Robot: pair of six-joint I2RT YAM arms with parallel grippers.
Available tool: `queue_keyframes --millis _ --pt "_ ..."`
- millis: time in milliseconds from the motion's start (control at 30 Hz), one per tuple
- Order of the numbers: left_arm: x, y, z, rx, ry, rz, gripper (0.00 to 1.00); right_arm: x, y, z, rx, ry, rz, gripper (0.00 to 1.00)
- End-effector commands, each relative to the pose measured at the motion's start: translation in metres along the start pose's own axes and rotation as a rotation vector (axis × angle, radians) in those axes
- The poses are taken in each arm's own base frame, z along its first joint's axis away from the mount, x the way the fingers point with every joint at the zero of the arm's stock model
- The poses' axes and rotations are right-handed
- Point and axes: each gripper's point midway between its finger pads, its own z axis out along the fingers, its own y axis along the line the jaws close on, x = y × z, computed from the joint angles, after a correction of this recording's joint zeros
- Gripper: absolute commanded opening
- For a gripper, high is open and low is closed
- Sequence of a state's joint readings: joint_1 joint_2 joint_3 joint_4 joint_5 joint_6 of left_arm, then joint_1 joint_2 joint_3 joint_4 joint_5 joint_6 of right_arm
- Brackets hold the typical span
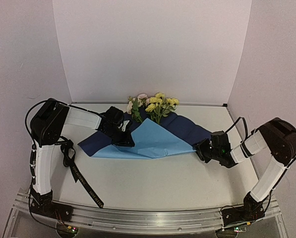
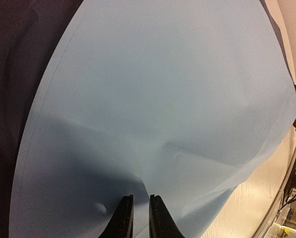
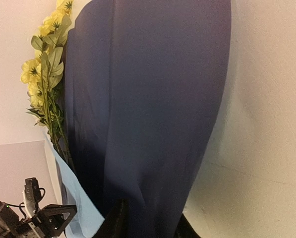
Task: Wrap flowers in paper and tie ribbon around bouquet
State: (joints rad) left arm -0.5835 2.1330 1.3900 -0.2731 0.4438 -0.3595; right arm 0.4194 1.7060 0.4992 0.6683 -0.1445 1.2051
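The paper (image 1: 152, 141) lies across the middle of the table with its navy face up and a light blue flap folded over it. The flowers (image 1: 155, 105) rest on its far edge, yellow and pink blooms pointing to the back wall. My left gripper (image 1: 122, 133) is at the flap's left end, and its fingers (image 2: 123, 223) are shut on the light blue paper (image 2: 162, 99). My right gripper (image 1: 201, 149) is at the paper's right corner. Its jaws stand apart with the navy paper (image 3: 152, 109) running between them. The yellow flowers (image 3: 43, 74) show beyond. The black ribbon (image 1: 82, 179) lies loose at the front left.
White walls close in the table at the back and both sides. A metal rail (image 1: 148, 218) runs along the near edge, where both arm bases are bolted. The left arm's upright link (image 1: 41, 163) stands right beside the ribbon.
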Motion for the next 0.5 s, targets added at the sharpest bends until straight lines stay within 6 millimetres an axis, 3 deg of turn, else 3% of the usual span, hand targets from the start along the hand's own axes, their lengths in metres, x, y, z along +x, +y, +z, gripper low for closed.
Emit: queue_keyframes --millis 0,167,467 --pt "-0.013 0.002 -0.005 -0.025 -0.016 0.029 0.14 -0.01 0.019 -0.012 -0.051 -0.047 -0.047 0.63" --pt "-0.014 0.0 -0.004 -0.015 -0.015 0.027 0.14 -0.01 0.03 -0.021 -0.095 -0.046 -0.089 0.75" --pt "-0.016 -0.001 -0.003 -0.01 -0.014 0.027 0.14 0.017 0.024 -0.02 -0.2 0.029 -0.123 0.87"
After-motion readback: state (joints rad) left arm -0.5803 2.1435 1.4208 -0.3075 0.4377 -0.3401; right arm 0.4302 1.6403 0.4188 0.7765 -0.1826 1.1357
